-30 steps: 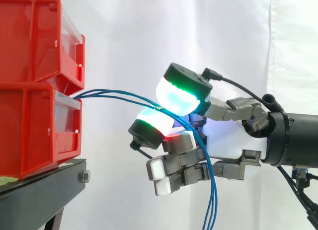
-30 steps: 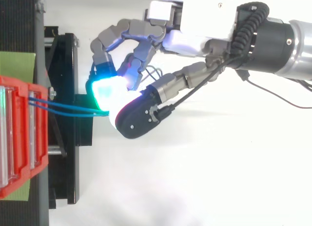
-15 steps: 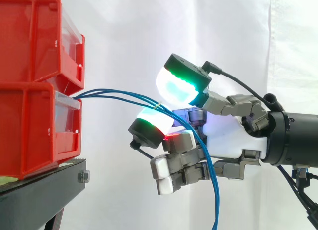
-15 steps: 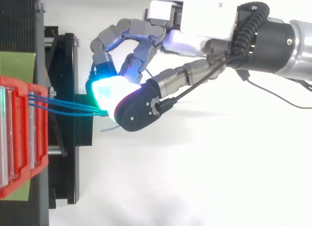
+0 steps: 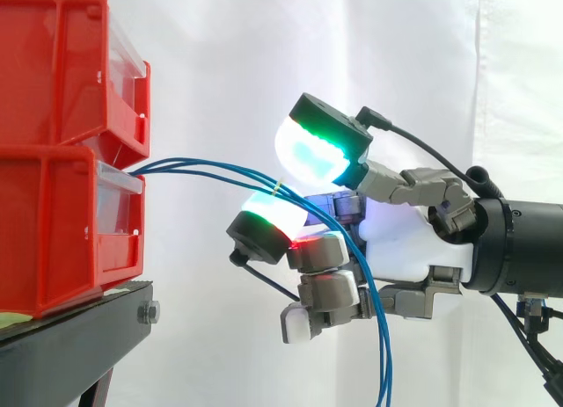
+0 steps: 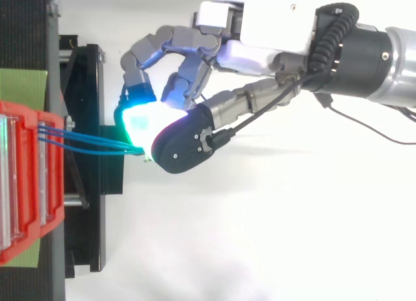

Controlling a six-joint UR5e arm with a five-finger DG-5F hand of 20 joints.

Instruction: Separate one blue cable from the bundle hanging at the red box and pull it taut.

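Before a white curtain [image 5: 220,55], a robot hand [image 5: 405,249] closes loosely on blue cables [image 5: 211,171] coming out of stacked red bins [image 5: 53,161].

Two bins sit stacked on a black stand [image 5: 70,337] at the left; the hand reaches in level from the right, at the height where the cables leave the lower bin's clear front [image 5: 119,192] — likely so a pull runs straight away from the box. Three strands arc out, pass together between the glowing thumb pad [image 5: 312,152] above and a finger pad [image 5: 273,215] below, then drop past the other curled fingers. A slim gap shows between those pads, so the hold looks light — probably to let strands slip until one remains. None seems singled out yet, and all hang slack.
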